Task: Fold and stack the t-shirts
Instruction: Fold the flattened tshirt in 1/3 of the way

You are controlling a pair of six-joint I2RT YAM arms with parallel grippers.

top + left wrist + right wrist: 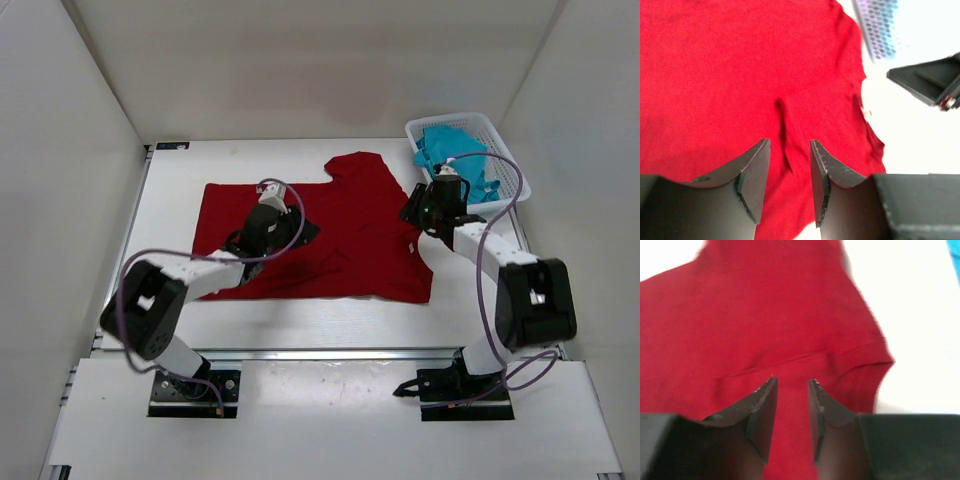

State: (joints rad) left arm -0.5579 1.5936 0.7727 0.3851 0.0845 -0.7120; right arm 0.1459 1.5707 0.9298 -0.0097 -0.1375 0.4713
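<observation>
A white plastic mesh basket [512, 168] sits at the far right corner of the white tabletop [300, 318] — turned askew to its edges. Plain white panels [300, 60] wall three sides.

- dark red t-shirt [360, 230]: soft matt cloth, lightly creased.
- teal-blue t-shirt [450, 150]: crumpled cloth.
- basket [514, 165]: white perforated plastic.
- left gripper [790, 141]: matt black, scuffed, probably plastic.
</observation>
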